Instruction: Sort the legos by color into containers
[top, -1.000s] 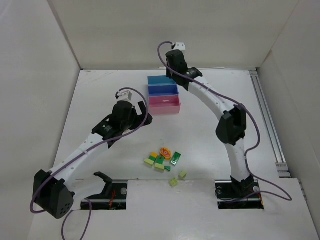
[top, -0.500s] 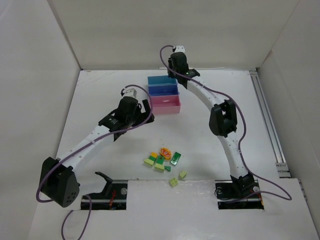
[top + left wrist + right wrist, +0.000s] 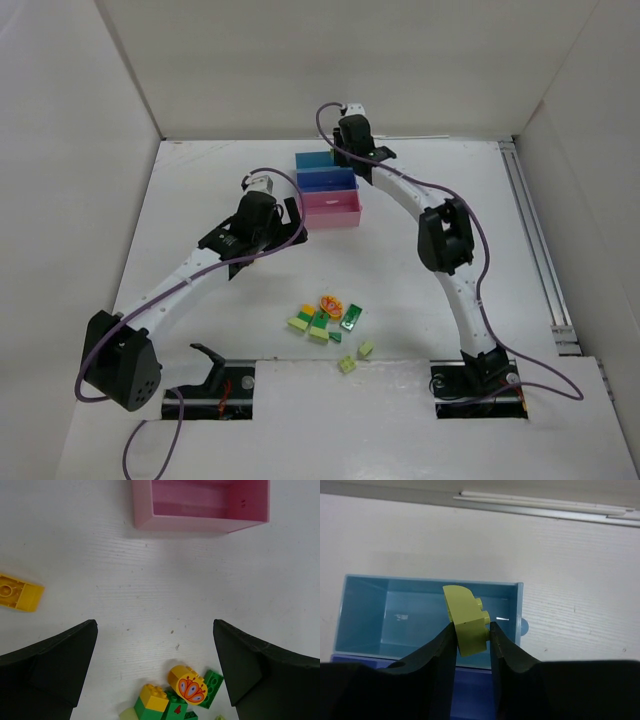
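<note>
My right gripper is shut on a light green brick and holds it above the teal tray, the far tray of the joined row; in the top view this gripper is at that tray's right end. The blue tray and the pink tray lie nearer. My left gripper is open and empty, above bare table between the pink tray and the brick pile. A yellow brick lies alone to its left.
The pile holds an orange flower-printed brick, a yellow-on-green brick and a dark green flat piece. Two light green bricks lie near the table's front edge. White walls stand at the back and sides.
My right gripper has come down over the teal tray with the brick. My left arm shifted only slightly, then held still.
</note>
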